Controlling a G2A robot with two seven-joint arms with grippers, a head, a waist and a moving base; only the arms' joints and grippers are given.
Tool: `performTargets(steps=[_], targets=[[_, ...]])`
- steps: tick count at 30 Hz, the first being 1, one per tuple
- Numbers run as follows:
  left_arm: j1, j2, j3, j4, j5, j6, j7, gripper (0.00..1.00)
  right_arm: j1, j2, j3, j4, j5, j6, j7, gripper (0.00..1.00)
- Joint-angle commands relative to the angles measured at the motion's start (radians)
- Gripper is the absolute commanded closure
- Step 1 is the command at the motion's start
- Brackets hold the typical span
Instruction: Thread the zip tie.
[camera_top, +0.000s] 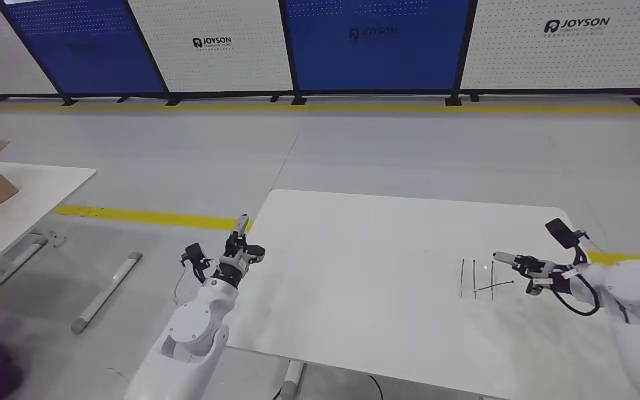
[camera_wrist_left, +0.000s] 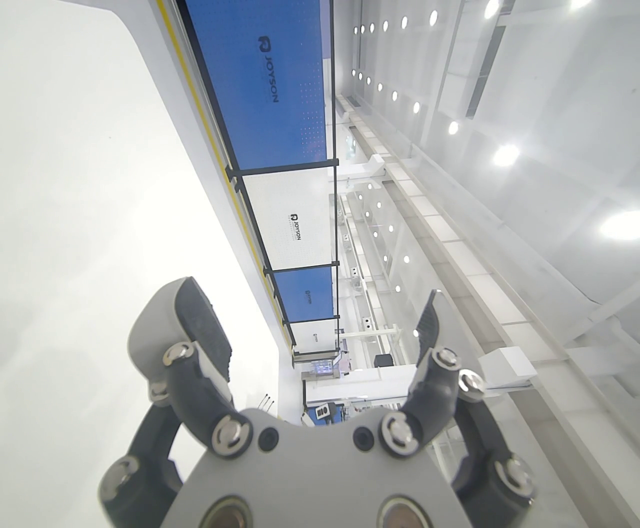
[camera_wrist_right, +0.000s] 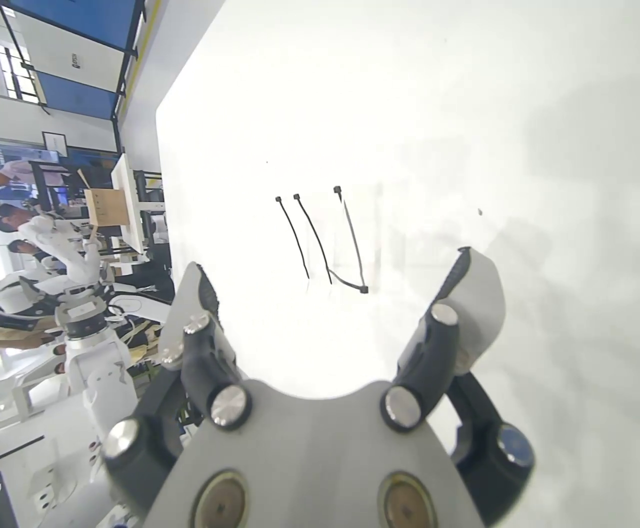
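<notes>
Where the white worktop (camera_top: 360, 270) nears its right edge, the black zip ties (camera_wrist_right: 315, 239) lie flat in a small group, three roughly side by side and one short tie crossing their ends. The right hand (camera_wrist_right: 331, 264) is just beside them, fingers spread and empty. The left hand (camera_wrist_left: 310, 292), well apart at the worktop's left edge, is likewise spread and holds nothing.
</notes>
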Motion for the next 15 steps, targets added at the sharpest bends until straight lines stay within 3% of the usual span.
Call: performTargets(steps=[1,5,11,15], targets=[[0.0,0.0,0.0,0.0,0.0,0.0,0.0,0.0,0.0,0.0,0.0,0.0,0.0,0.0,0.0,0.0],[0.0,0.0,0.0,0.0,0.0,0.0,0.0,0.0,-0.004,0.0,-0.001,0.002,0.005,-0.005,0.004,0.0],[0.0,0.0,0.0,0.0,0.0,0.0,0.0,0.0,-0.012,0.009,0.022,0.033,0.078,-0.081,0.076,0.0],[0.0,0.0,0.0,0.0,0.0,0.0,0.0,0.0,-0.004,0.013,0.024,0.056,0.071,-0.076,0.066,0.02]])
